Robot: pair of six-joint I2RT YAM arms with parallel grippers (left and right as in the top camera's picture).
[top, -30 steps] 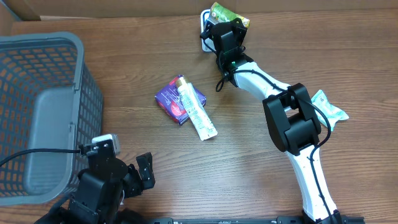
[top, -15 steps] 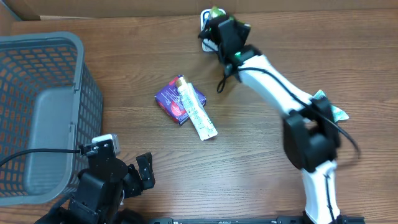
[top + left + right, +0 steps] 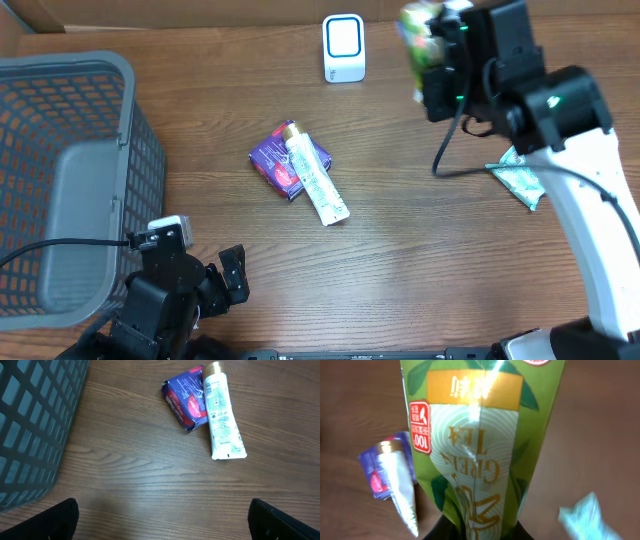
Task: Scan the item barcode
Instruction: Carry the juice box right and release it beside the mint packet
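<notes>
Hanging above the wooden tabletop (image 3: 400,260), a glossy green tea pouch (image 3: 480,450) is clamped at one end by the fingers of the right gripper (image 3: 476,532), off to the right of the white barcode scanner (image 3: 343,47) and apart from it. The fingers of the left gripper (image 3: 165,522) are spread wide, grasping nothing, beside the grey plastic basket (image 3: 60,180). A white tube (image 3: 315,180) is seen lying across a purple packet (image 3: 272,160) mid-tabletop.

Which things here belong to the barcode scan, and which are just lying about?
In the job:
green tea packet
right gripper, shut on the packet
white scanner

Lying about:
purple packet
white tube
mint wrapper
grey basket
left gripper, open, holding nothing
</notes>
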